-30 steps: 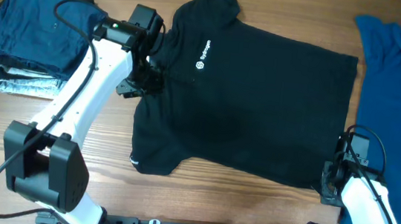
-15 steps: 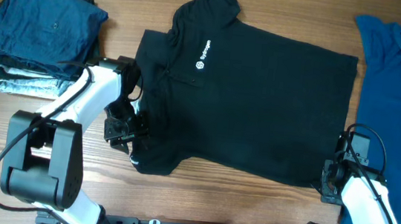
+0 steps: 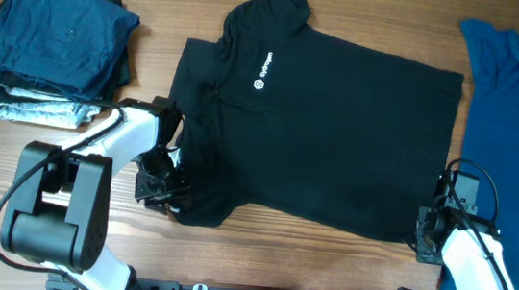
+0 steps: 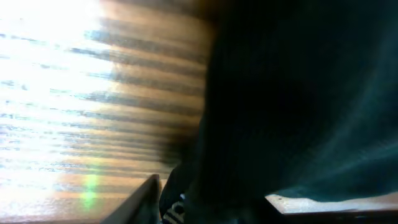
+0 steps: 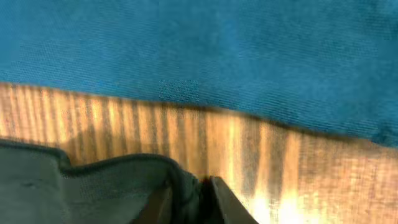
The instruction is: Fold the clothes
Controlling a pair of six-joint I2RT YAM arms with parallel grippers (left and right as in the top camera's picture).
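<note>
The black short-sleeved collared cotton shirt with the small white chest logo [image 3: 338, 134] lies spread flat, front up, in the middle of the brown wooden table [image 3: 323, 277]. It sits between a stack of folded dark blue and grey garments [image 3: 58, 37] on one side and a bright blue shirt [image 3: 516, 143] on the other. Its long axis runs across the overhead picture. The collar points toward the stack, the hem toward the bright blue shirt, and the hem end is tilted slightly nearer the robot.

The step in hand looks like taking hold of the near edge for a first lengthwise fold. The right gripper [image 3: 424, 235] is clenched on the near hem corner, with cloth bunched between its fingers in the wrist view. The left gripper [image 3: 163, 191] sits at the near sleeve, but its wrist view is dark and blurred, so I cannot tell whether it grasps the cloth.

Next, the left side likely needs a sure pinch on the sleeve. Then both arms should lift together and carry the near edge over toward the far edge, keeping it taut
</note>
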